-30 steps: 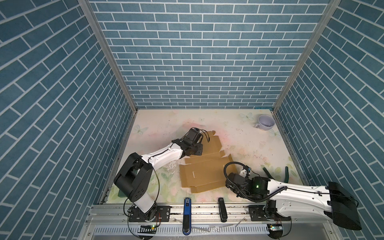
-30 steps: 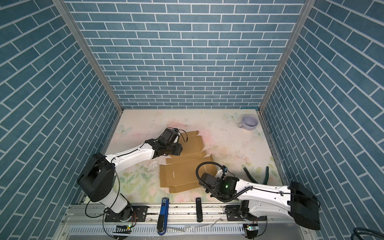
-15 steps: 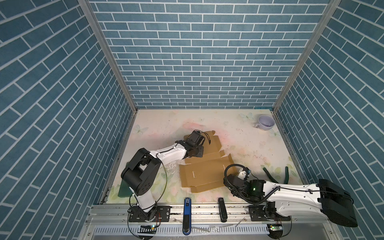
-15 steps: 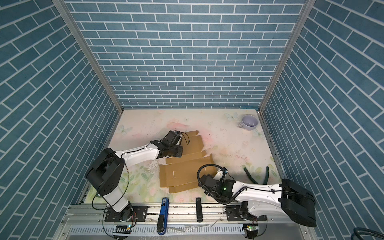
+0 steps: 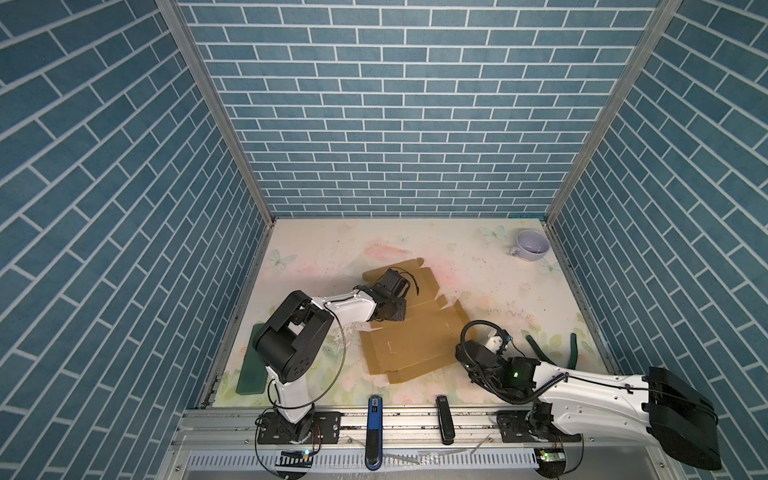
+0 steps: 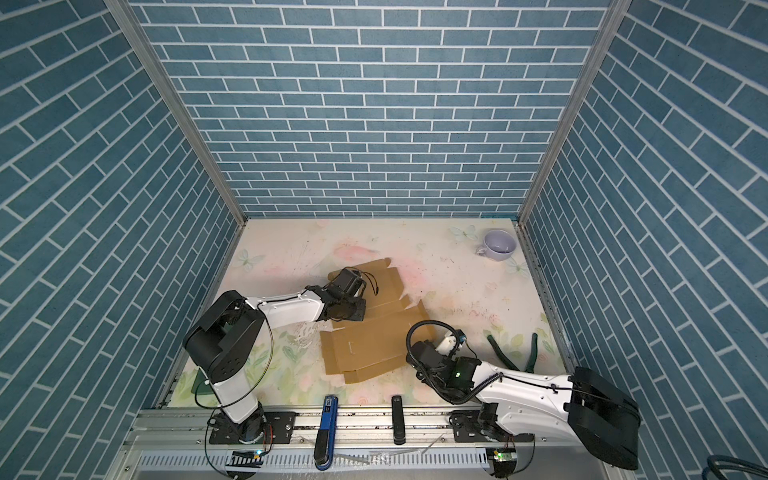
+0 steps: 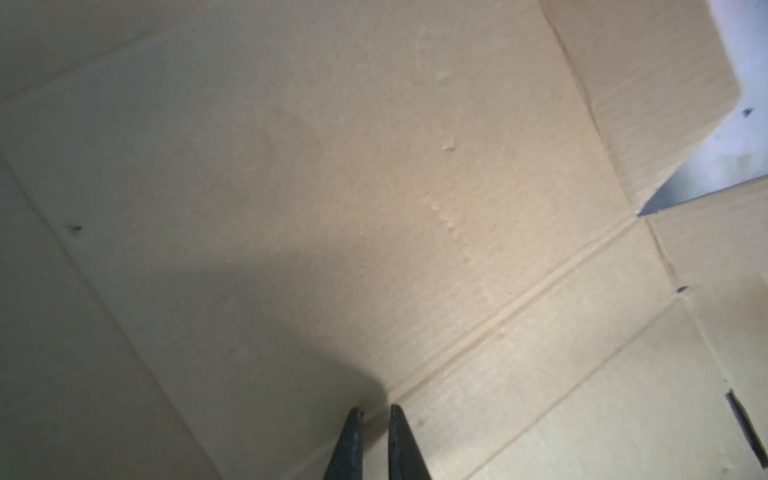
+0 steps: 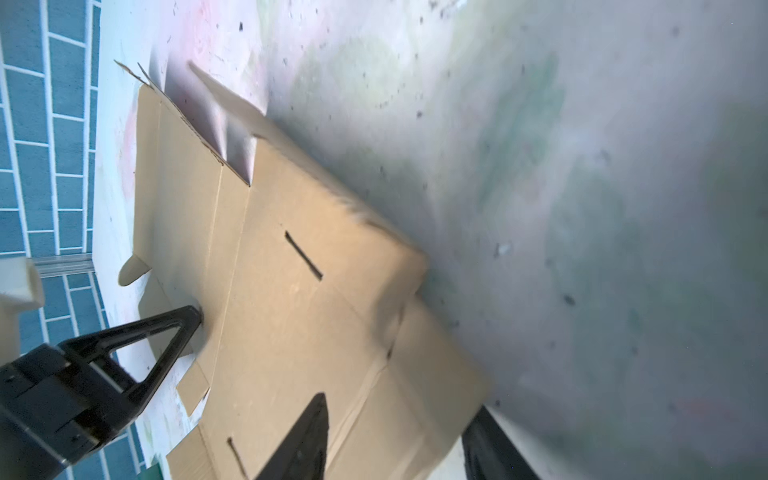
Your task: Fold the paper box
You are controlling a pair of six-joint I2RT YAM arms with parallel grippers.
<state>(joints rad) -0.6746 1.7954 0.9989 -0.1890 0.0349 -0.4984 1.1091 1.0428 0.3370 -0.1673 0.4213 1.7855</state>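
Touching paper box (image 7: 374,187), left gripper (image 7: 375,410) tips show only from wrist.

No writing, number, brand or sign can be read in any view. The only candidate is a pale patch (image 5: 375,401) at the far end of the blue tool (image 5: 374,428) (image 6: 327,428), which lies across the front rail (image 5: 409,428) at about 6 o'clock in both top views (perhaps a label, but far too small to make out).
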